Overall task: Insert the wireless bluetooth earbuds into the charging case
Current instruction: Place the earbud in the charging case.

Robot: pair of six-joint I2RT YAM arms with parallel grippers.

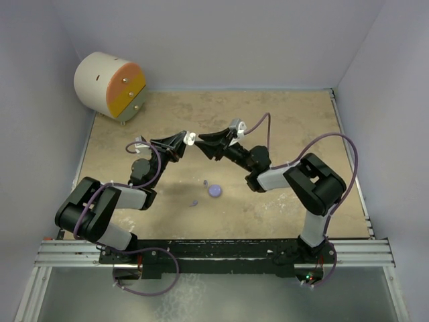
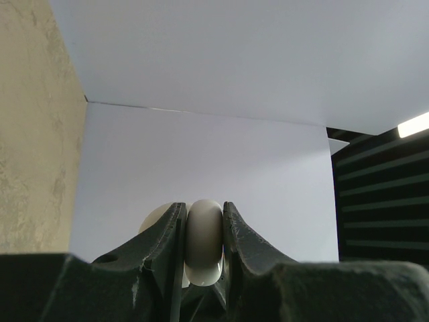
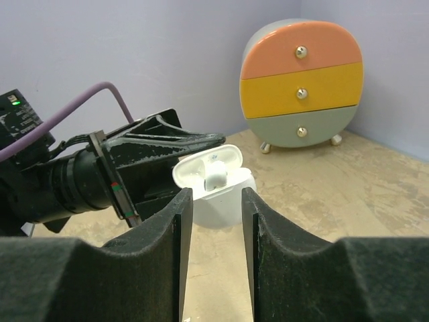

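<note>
My left gripper [image 1: 182, 140] is shut on an open white charging case [image 1: 190, 139] and holds it above the table. In the left wrist view the case [image 2: 203, 245] is pinched between the fingers. In the right wrist view the case [image 3: 221, 201] has its lid up, and a whitish earbud [image 3: 216, 176] stands in one socket. My right gripper [image 3: 216, 201] is open and empty, just in front of the case. It faces the left gripper tip to tip [image 1: 201, 140]. A lilac case [image 1: 214, 190] lies on the table with two tiny lilac earbuds [image 1: 204, 182] [image 1: 194, 201] beside it.
A round three-drawer cabinet [image 1: 110, 86] in orange, yellow and grey stands at the back left; it also shows in the right wrist view [image 3: 301, 84]. Pale walls close off the left, back and right of the sandy tabletop [image 1: 295, 127].
</note>
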